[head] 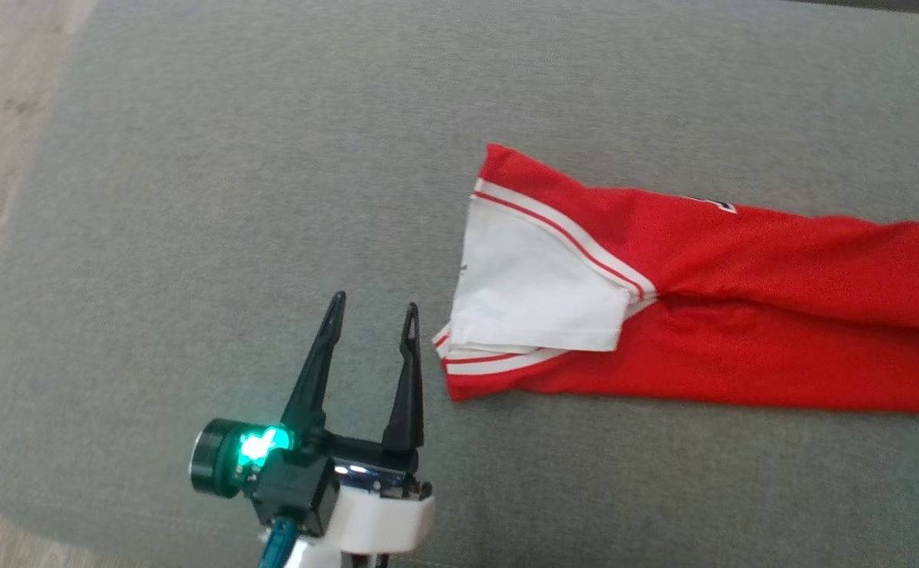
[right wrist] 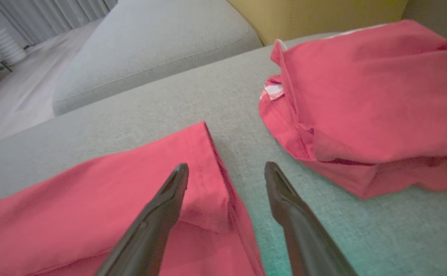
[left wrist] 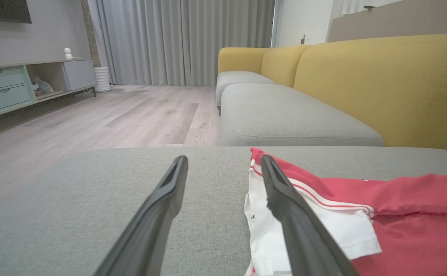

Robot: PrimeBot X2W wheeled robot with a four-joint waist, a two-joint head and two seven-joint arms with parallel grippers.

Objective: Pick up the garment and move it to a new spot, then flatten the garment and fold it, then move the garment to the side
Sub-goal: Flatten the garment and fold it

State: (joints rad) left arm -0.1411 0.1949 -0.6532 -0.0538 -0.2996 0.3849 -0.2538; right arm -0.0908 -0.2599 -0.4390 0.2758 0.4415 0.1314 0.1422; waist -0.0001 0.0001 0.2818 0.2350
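On the grey sofa cushion [head: 230, 197], the red jersey [head: 743, 315] lay with its long axis running rightward from the left gripper [head: 374, 304], whose released jaws stood just beside its white sleeve [head: 538, 292]. The right gripper [right wrist: 226, 168], jaws also released, hung at the hem end.

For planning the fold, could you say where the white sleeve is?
In the head view, the white sleeve lies at the garment's left end, just right of the left gripper.
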